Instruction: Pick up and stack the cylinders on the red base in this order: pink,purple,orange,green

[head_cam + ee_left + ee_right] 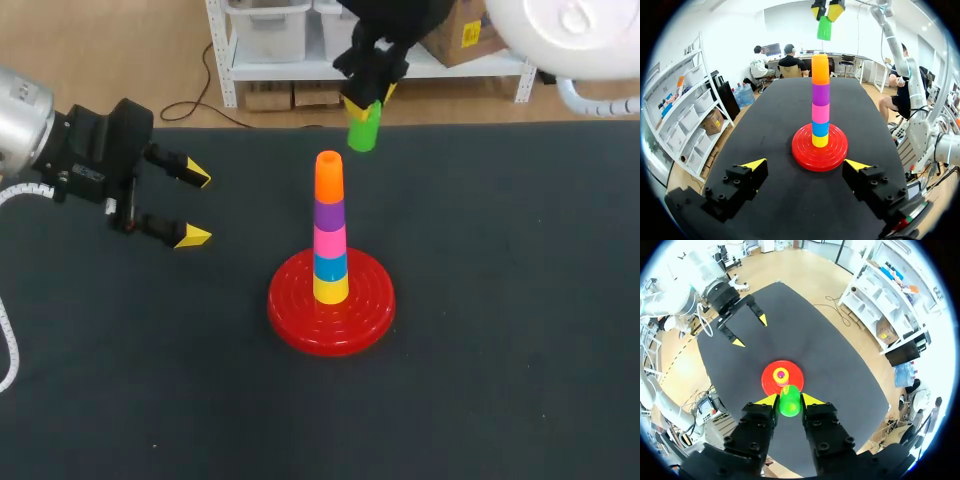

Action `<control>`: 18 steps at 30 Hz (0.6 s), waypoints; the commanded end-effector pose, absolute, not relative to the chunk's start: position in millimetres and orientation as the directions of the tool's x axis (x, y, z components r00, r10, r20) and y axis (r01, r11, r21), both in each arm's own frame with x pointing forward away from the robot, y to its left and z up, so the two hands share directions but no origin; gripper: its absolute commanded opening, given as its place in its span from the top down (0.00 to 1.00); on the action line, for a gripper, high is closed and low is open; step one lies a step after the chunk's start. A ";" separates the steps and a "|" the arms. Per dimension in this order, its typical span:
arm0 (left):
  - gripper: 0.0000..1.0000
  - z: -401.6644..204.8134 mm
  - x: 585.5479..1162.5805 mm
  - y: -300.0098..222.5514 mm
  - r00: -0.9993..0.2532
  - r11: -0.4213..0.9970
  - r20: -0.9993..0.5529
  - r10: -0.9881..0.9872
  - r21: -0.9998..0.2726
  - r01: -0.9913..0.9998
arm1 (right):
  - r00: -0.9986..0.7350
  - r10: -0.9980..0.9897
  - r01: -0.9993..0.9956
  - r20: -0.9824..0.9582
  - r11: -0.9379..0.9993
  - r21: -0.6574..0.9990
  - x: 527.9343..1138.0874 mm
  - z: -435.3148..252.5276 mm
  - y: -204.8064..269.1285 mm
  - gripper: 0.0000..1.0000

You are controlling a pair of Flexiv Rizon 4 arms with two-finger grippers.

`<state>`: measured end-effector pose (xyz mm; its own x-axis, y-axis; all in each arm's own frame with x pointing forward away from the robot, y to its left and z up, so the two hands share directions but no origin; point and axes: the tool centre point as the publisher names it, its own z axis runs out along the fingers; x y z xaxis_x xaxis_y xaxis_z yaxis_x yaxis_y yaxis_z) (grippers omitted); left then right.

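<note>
In the last step, the right gripper (pixel 366 103), closed on the green cylinder (pixel 362 133), should now centre it over the orange cylinder (pixel 329 177) and lower it, while the left gripper (pixel 197 206) is wide open and empty.

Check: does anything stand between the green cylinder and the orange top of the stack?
Nothing visible does. The green cylinder, shut in the right claw, hangs over the orange cylinder with only air between.

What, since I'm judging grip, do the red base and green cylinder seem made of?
The red base looks like hard moulded plastic, glossy, judging by the highlights on its ridged rings. The green cylinder, held in the right pincer, is likely the same plastic: smooth, evenly coloured, with a slight sheen.
</note>
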<state>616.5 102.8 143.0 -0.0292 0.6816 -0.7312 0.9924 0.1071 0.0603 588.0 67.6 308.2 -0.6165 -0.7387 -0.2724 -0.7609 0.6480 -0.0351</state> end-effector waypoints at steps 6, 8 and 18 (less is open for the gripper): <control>0.00 141.9 617.1 103.5 -0.026 0.105 -0.734 0.679 0.062 0.993 | -0.608 -0.751 -0.772 -0.255 0.635 -0.027 588.8 301.1 85.2 1.00; 0.00 141.9 617.1 103.5 -0.026 0.105 -0.734 0.679 0.062 0.993 | -0.607 -0.754 -0.775 -0.251 0.632 -0.025 588.1 298.0 88.5 1.00; 0.00 141.9 617.1 103.5 -0.026 0.105 -0.734 0.679 0.062 0.993 | -0.612 -0.758 -0.775 -0.227 0.632 -0.023 588.7 287.5 97.9 1.00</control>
<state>616.5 102.8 143.0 -0.0292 0.6816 -0.7312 0.9924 0.1071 0.0603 586.3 95.5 287.8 -0.6097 -0.7579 -0.2321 -0.7753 0.6311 -0.0243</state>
